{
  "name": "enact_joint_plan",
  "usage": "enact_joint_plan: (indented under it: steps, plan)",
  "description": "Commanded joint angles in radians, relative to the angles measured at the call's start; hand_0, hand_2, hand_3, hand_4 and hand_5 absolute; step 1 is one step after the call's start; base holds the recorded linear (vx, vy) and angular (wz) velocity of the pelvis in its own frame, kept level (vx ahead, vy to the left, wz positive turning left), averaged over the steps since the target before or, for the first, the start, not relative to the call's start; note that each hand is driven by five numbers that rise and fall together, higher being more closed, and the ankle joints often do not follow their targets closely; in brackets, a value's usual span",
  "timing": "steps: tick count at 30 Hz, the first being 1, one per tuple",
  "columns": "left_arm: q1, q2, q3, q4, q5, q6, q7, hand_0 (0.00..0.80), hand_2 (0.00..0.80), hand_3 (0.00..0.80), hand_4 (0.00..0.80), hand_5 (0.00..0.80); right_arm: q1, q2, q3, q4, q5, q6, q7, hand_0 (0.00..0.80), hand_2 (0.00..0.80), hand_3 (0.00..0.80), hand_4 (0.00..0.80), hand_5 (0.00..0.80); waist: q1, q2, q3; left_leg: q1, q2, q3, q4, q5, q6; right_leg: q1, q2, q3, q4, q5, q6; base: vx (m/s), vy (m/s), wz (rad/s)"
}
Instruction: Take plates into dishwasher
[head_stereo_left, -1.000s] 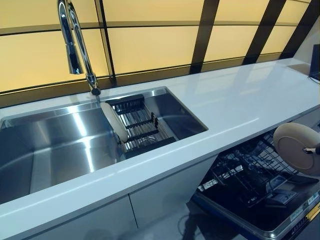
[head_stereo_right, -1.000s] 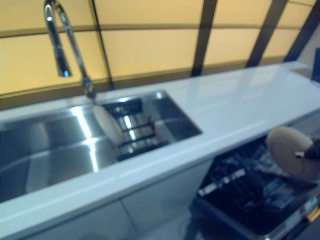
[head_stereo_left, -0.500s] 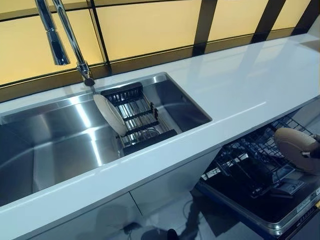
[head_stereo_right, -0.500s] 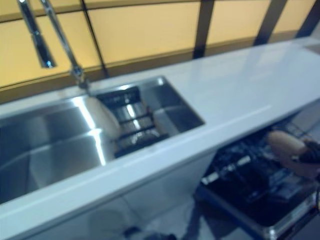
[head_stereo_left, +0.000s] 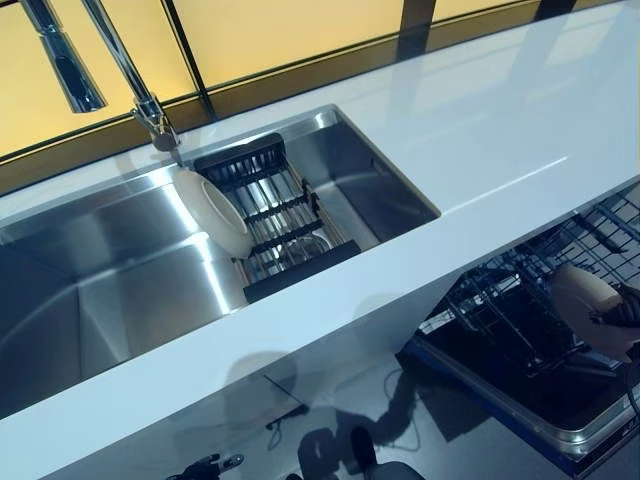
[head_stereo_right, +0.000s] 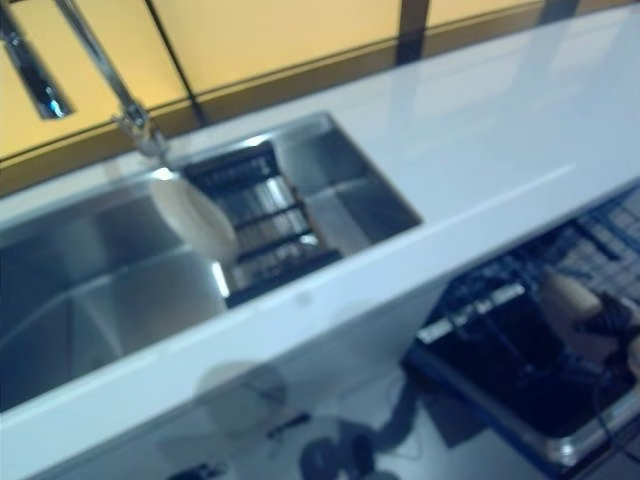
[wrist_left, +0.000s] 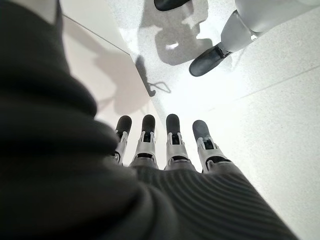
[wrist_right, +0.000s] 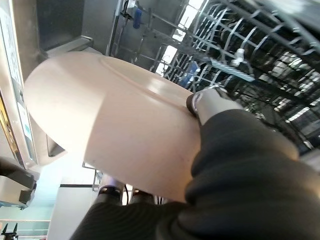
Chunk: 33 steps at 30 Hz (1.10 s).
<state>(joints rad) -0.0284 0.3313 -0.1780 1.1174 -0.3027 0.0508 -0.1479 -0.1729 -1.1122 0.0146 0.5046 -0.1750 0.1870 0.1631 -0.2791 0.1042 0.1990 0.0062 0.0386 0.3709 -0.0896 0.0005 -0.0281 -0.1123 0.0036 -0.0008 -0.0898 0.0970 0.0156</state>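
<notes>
My right hand (head_stereo_left: 625, 316) is shut on a cream plate (head_stereo_left: 588, 297) and holds it tilted just above the pulled-out dishwasher rack (head_stereo_left: 510, 300), at the lower right. In the right wrist view the thumb (wrist_right: 210, 102) presses on the plate (wrist_right: 115, 120) while the fingers (wrist_right: 120, 192) curl under its rim, with the wire rack (wrist_right: 240, 55) close behind. A second white plate (head_stereo_left: 212, 212) stands on edge in the drying rack (head_stereo_left: 285, 215) inside the sink. My left hand (wrist_left: 172, 142) shows in its wrist view and at the bottom edge of the left eye view, fingers straight over the floor and holding nothing.
A white counter (head_stereo_left: 480, 130) runs between the steel sink (head_stereo_left: 100, 290) and the dishwasher below its front edge. A tall faucet (head_stereo_left: 60, 70) stands behind the sink. The open dishwasher door (head_stereo_left: 500, 400) juts out over the floor.
The camera has tilted down, so the sink and counter sit higher in view. My right hand has lowered and tilted the cream plate closer to the dishwasher rack.
</notes>
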Motion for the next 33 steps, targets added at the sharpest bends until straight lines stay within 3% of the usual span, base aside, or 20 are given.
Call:
enact_joint_plan:
  steps: [1, 13, 23, 33]
  plan:
    - [-0.030, 0.025, -0.039, 0.024, -0.046, -0.026, -0.011, 0.000, 0.000, 0.000, 0.000, 0.000, -0.120, -0.001, 0.002, 0.085, -0.060, 0.026, -0.105, 0.800, 0.800, 0.800, 0.800, 0.800, 0.033, -0.008, -0.008, -0.021, 0.009, -0.050, 0.002, -0.034, 0.008, -0.007, -0.028, -0.086, 0.051, -0.071, 0.071, 0.000, 0.000, 0.00]
    - [-0.040, 0.020, -0.068, -0.001, -0.085, -0.014, -0.014, 0.000, 0.000, 0.000, 0.000, 0.000, -0.200, -0.068, 0.031, 0.173, -0.139, 0.064, -0.197, 0.800, 0.800, 0.800, 0.800, 0.800, 0.034, 0.021, 0.007, -0.030, 0.005, -0.052, 0.002, -0.028, 0.004, -0.013, -0.033, -0.090, 0.044, -0.068, 0.073, 0.000, 0.000, 0.00]
    - [-0.044, 0.015, -0.082, -0.022, -0.115, -0.002, -0.009, 0.000, 0.000, 0.000, 0.000, 0.000, -0.318, -0.121, 0.109, 0.203, -0.207, 0.042, -0.175, 0.800, 0.800, 0.800, 0.800, 0.800, 0.041, 0.041, 0.017, -0.040, 0.004, -0.054, 0.002, -0.021, 0.001, -0.024, -0.035, -0.091, 0.046, -0.071, 0.072, 0.000, 0.000, 0.00]
    - [-0.048, 0.017, -0.085, -0.038, -0.124, -0.002, -0.019, 0.000, 0.000, 0.000, 0.000, 0.000, -0.416, -0.101, 0.200, 0.218, -0.235, 0.053, -0.139, 0.800, 0.800, 0.800, 0.800, 0.800, 0.050, 0.061, 0.034, -0.055, 0.001, -0.060, 0.002, -0.016, 0.000, -0.040, -0.039, -0.093, 0.050, -0.073, 0.070, 0.000, 0.000, 0.00]
